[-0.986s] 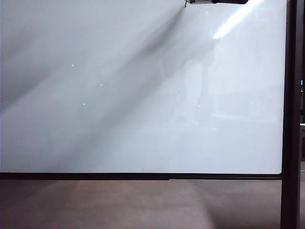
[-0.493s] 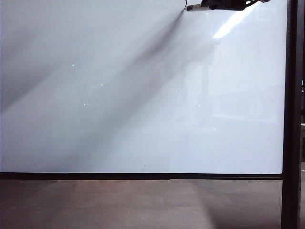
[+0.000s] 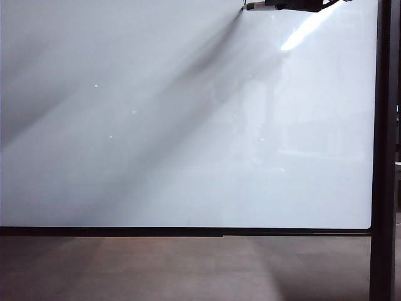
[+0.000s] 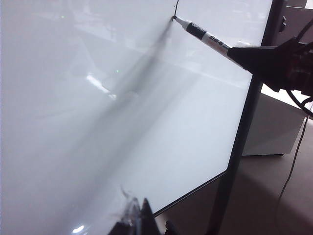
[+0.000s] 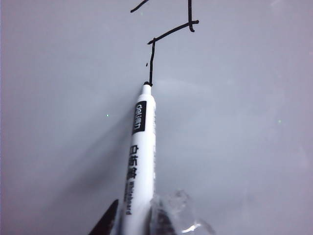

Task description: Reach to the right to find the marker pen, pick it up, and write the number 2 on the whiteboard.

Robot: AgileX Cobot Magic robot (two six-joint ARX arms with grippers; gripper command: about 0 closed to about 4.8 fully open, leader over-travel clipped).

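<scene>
Black number 2, marker pen, right gripper; left gripper

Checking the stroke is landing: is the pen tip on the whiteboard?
Touching. In the right wrist view the pen, held in the right claw, has its tip at the end of a fresh ink line on the whiteboard, with no gap.
</scene>
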